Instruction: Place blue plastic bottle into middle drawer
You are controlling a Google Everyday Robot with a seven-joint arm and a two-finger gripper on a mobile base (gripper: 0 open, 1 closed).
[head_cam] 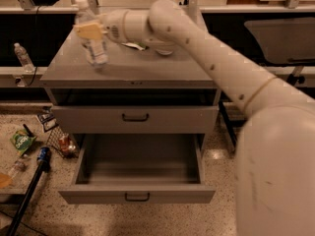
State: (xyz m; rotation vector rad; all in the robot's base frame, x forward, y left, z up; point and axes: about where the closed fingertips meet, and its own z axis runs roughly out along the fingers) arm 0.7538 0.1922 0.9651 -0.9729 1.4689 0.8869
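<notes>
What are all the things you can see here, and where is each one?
blue plastic bottle: one, clear with a white cap, held just above the left side of the cabinet top
middle drawer: one, grey, lowest in the cabinet, pulled open, nothing inside it
upper drawer: one, grey with a dark handle, closed, above the open one
cabinet top: one, grey, under the bottle
small bottle: one, clear, on the ledge left of the cabinet
green packet: one, on the floor at the left
blue-handled pole: one, dark, lying on the floor at the left
arm: one, white, reaching from the right across the cabinet
gripper: one, tan fingers, closed around the bottle
</notes>
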